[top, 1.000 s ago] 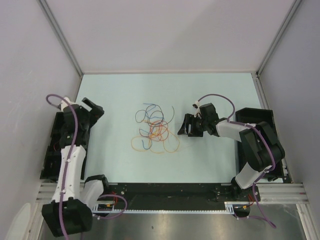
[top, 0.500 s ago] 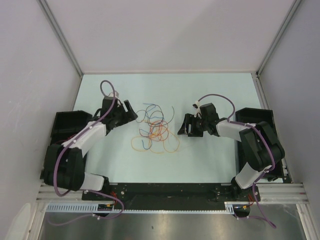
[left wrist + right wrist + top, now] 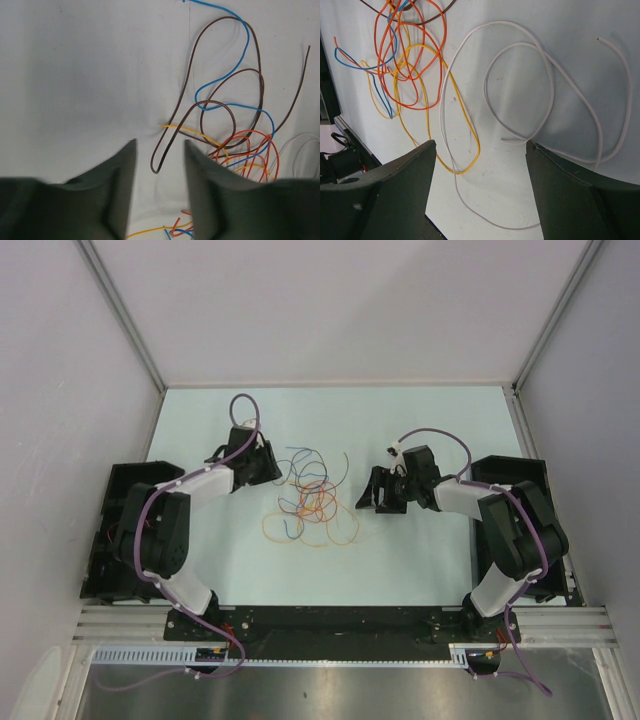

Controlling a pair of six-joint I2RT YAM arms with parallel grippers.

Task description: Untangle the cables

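Note:
The cables (image 3: 310,500) lie in a loose tangle mid-table: orange, blue, brown, yellow and white strands. My left gripper (image 3: 268,466) sits at the tangle's upper left edge. In the left wrist view its gripper (image 3: 160,145) has the jaws narrowly apart, and the tip of a brown cable loop (image 3: 156,167) lies on the table between them, touching neither finger. Blue (image 3: 235,65) and orange (image 3: 250,140) strands curl beyond. My right gripper (image 3: 370,492) hovers at the tangle's right side, open wide (image 3: 480,144) over a white cable (image 3: 540,65) and a yellow loop (image 3: 465,167).
A black tray (image 3: 125,500) stands at the left table edge and another (image 3: 520,475) at the right. Grey walls enclose the table on three sides. An aluminium rail (image 3: 340,620) runs along the near edge.
My left arm has swung from over the left tray to the tangle's left edge, and its jaws have narrowed around the brown loop's tip. The right arm has stayed put.

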